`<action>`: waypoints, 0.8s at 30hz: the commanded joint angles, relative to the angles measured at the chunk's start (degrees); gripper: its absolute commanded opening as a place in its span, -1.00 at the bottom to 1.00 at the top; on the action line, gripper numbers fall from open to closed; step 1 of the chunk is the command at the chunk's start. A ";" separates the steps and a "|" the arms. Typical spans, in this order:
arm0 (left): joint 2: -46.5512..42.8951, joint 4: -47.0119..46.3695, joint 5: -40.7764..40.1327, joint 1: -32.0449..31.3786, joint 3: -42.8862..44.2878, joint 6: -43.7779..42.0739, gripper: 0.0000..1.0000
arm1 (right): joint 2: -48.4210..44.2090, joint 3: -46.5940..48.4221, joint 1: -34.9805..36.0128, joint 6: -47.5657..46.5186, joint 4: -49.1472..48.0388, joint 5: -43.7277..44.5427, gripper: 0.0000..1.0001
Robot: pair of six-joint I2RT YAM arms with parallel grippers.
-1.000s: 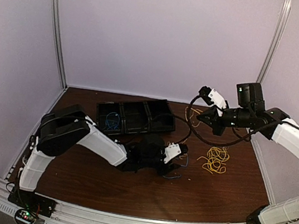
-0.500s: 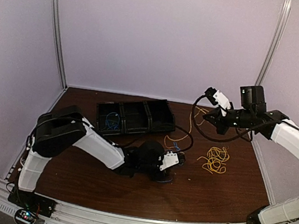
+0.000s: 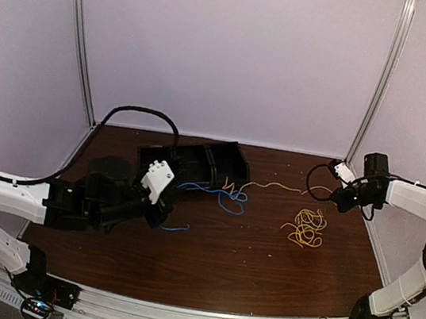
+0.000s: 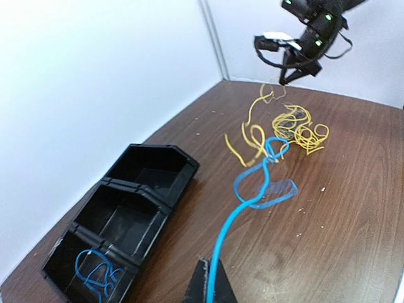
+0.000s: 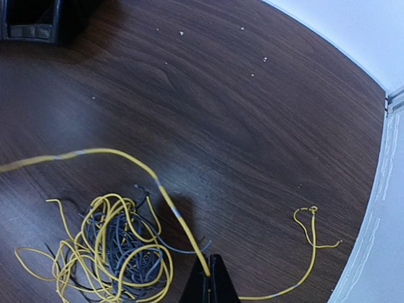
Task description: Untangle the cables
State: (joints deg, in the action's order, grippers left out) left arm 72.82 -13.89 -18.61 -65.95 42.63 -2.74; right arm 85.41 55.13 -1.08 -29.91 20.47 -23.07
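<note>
Dark wooden bench [image 3: 260, 271], pale walls. Left claw [image 4: 210, 285]: closed tight, pinching blue cable [image 4: 243, 202]. Right claw [image 5: 210, 283]: closed tight, pinching yellow cable [image 5: 126, 153]. The two strands entwine mid-bench, near black three-bin tray [image 4: 183, 180]. Yellow-grey bundle [image 3: 306, 226] lies rightward.

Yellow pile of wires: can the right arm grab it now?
Probably not yet. The pile lies close with nothing in between, but the right gripper is shut on a long yellow wire.
</note>
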 commanded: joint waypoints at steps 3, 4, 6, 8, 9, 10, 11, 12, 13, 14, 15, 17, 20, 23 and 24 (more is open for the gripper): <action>-20.91 18.17 -15.97 0.21 -0.91 7.14 -1.00 | 0.79 -1.67 -1.40 -0.80 -5.15 4.31 -1.00; -23.70 20.14 -17.54 0.23 -0.06 7.19 -1.00 | 1.19 -1.69 -1.57 -0.69 -5.56 4.51 -1.00; -28.43 22.98 -20.25 0.21 2.14 6.54 -1.00 | 1.86 -1.78 -1.72 -0.63 -5.97 4.83 -1.00; -31.78 25.51 -22.99 0.21 4.80 5.34 -1.00 | 2.29 -1.70 -1.73 -0.59 -6.20 4.96 -1.00; -32.84 26.74 -23.84 0.21 6.28 4.54 -1.00 | 2.38 -1.77 -1.73 -0.70 -6.29 4.76 -1.00; -33.46 27.90 -24.58 0.22 7.57 3.91 -1.00 | 2.54 -1.78 -1.73 -0.82 -6.38 4.71 -1.00; -33.82 28.81 -25.05 0.23 8.81 3.39 -1.00 | 2.49 -1.93 -1.73 -0.76 -6.65 4.86 -1.00; -34.00 29.79 -25.64 0.21 10.11 2.51 -1.00 | 2.49 -2.14 -1.73 -0.69 -6.90 5.27 -1.00; -34.18 30.62 -26.39 0.21 11.59 1.04 -1.00 | 2.55 -2.49 -1.73 -0.68 -7.28 5.86 -1.00; -34.40 31.15 -27.44 0.21 13.03 0.52 -1.00 | 2.57 -2.73 -1.73 -0.80 -7.56 6.11 -1.00; -34.82 31.52 -28.23 0.22 14.51 -0.36 -1.00 | 2.57 -3.01 -1.73 -0.99 -7.63 6.18 -1.00; -36.06 31.40 -28.88 0.22 16.55 -1.97 -1.00 | 2.37 -3.63 -1.73 -1.32 -7.73 6.21 -1.00; -36.53 30.63 -29.62 0.21 18.97 -4.68 -1.00 | 2.27 -4.38 -1.81 -1.36 -8.37 6.98 -1.00; -36.20 30.87 -30.66 0.21 22.15 -6.61 -1.00 | 2.77 -4.52 -1.98 -1.44 -8.58 7.56 -1.00; -36.21 30.81 -30.84 0.21 22.94 -6.93 -1.00 | 2.87 -4.51 -2.06 -1.61 -8.34 7.33 -1.00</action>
State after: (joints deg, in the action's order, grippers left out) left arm 36.56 17.32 -46.59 -65.95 61.91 -5.67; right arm 87.57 51.20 -2.46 -31.11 13.54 -17.52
